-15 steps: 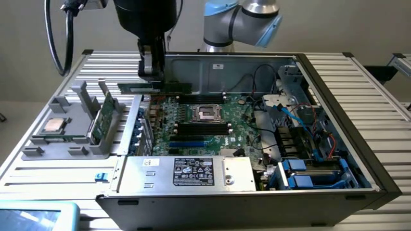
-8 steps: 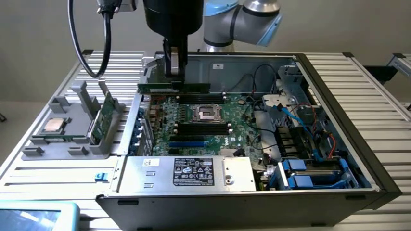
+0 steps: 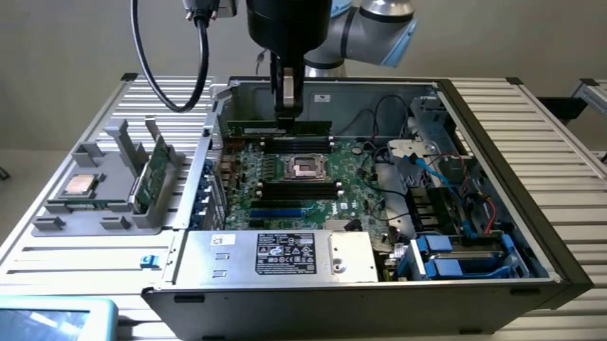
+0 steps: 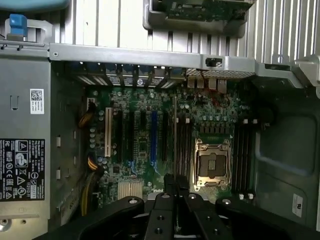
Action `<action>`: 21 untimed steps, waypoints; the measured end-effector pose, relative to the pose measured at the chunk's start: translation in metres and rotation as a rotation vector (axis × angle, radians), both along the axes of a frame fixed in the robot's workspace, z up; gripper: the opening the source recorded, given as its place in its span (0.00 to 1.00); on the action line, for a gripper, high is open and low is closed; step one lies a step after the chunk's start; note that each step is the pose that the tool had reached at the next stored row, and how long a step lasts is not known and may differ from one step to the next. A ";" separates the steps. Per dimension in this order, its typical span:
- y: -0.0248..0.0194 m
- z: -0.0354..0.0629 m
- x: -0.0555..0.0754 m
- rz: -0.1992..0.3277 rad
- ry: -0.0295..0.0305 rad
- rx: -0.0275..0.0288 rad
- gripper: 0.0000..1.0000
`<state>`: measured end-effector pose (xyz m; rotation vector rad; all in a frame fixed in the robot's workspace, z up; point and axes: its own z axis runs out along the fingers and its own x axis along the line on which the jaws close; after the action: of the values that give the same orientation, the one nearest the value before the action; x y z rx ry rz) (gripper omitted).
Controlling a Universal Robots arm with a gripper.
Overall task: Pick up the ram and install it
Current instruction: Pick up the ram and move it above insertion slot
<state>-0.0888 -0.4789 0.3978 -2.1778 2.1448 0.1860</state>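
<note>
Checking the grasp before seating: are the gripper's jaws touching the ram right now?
Touching. In the exterior view the gripper has its jaws shut on the middle of the ram and holds it level.

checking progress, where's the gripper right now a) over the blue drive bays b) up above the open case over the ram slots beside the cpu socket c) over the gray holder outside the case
b: the gripper is up above the open case, shut on the ram over the slots beside the cpu socket.
</note>
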 end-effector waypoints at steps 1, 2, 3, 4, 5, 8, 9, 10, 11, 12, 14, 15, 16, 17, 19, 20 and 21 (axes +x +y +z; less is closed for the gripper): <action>0.0017 -0.0012 0.004 0.000 0.0000 -0.0026 0.11; 0.0034 -0.0021 0.006 0.000 0.0001 -0.0068 0.11; 0.0049 -0.0030 0.008 0.000 0.0002 -0.0121 0.11; 0.0065 -0.0038 0.010 0.000 0.0004 -0.0181 0.11; 0.0079 -0.0045 0.011 0.000 0.0008 -0.0243 0.11; 0.0125 -0.0068 0.016 0.000 0.0017 -0.0432 0.11; 0.0141 -0.0076 0.018 0.000 0.0019 -0.0493 0.11; 0.0158 -0.0086 0.020 0.000 0.0020 -0.0535 0.11; 0.0179 -0.0097 0.022 0.000 0.0020 -0.0571 0.11; 0.0198 -0.0108 0.024 0.000 0.0019 -0.0606 0.11; 0.0239 -0.0131 0.028 0.000 0.0021 -0.0678 0.11; 0.0260 -0.0142 0.029 0.000 0.0022 -0.0714 0.11; 0.0281 -0.0153 0.031 0.000 0.0022 -0.0746 0.11; 0.0303 -0.0163 0.033 0.000 0.0022 -0.0786 0.11; 0.0347 -0.0182 0.035 0.000 0.0023 -0.0893 0.11; 0.0368 -0.0190 0.035 0.000 0.0023 -0.0946 0.11; 0.0390 -0.0200 0.036 0.000 0.0023 -0.0996 0.11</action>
<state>-0.0529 -0.4399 0.3778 -2.2308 2.2008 0.0834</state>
